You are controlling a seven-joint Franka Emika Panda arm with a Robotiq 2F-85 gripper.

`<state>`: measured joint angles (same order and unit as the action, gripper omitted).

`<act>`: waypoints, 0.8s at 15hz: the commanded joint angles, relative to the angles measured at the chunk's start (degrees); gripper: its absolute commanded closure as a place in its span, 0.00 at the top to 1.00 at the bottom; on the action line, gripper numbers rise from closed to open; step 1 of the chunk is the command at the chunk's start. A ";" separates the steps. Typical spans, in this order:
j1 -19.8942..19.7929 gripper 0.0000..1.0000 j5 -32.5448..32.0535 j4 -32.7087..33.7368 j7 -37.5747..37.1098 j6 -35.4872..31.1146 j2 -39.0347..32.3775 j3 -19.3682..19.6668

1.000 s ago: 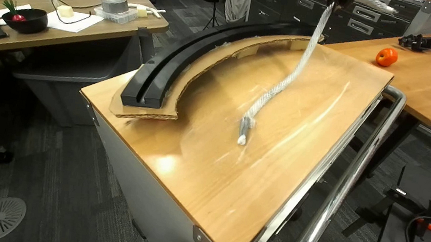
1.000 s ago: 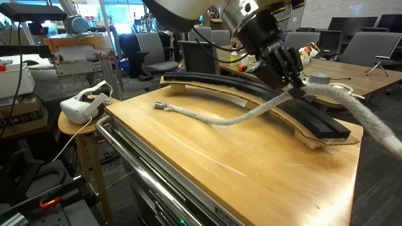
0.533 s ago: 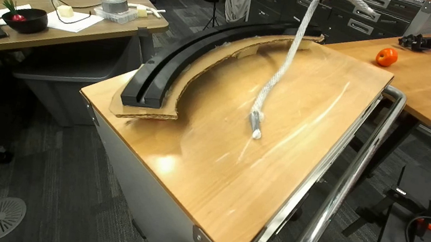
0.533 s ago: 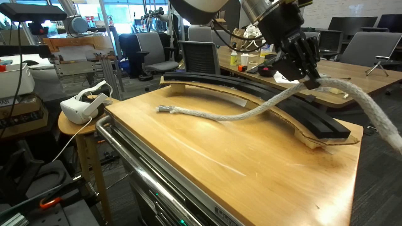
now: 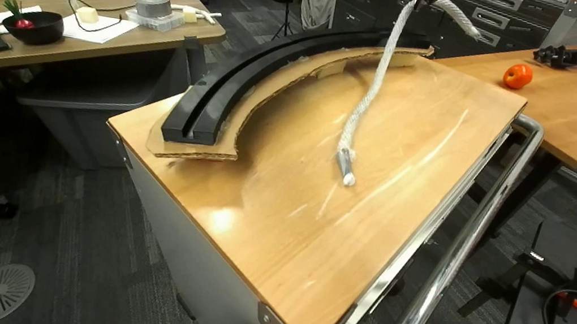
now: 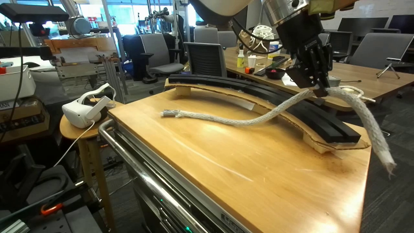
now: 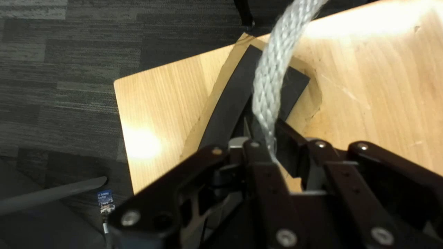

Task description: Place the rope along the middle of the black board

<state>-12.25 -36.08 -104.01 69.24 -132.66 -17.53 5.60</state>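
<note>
The pale braided rope [image 6: 226, 122] is pinched in my gripper [image 6: 320, 92], whose jaws are shut on it above the black board. Its grey-taped end [image 5: 345, 166] rests on the wooden tabletop, inside the board's curve. From the fingers, the frayed end [image 6: 386, 159] droops freely past the tabletop's edge. The black board [image 5: 219, 111], a curved strip with a groove along its middle, lies on a cardboard layer. In the wrist view the rope [image 7: 271, 76] passes over one end of the board [image 7: 232, 100]; the fingertips partly hide the grip.
The wooden tabletop [image 6: 258, 155] has a metal rail [image 6: 152, 181] along one side. The cardboard base [image 5: 228, 144] juts beyond the board's edge. A desk [image 5: 169, 44] with small items stands beyond the board, and a stool with a white headset [image 6: 84, 111] stands near a corner.
My gripper has moved with the rope, rightward in one exterior picture and leftward in another. The taped end slid slightly across the tabletop, and the frayed end swung down and inward.
</note>
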 commanded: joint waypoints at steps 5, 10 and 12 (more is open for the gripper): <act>1.51 0.04 4.71 5.75 8.24 -0.92 -5.32 -1.67; 1.54 0.04 6.72 8.97 15.25 -0.39 -7.95 -2.20; 1.54 0.04 8.07 9.92 17.50 0.03 -8.62 -2.20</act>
<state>-10.53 -30.84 -97.62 81.91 -133.23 -24.37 3.65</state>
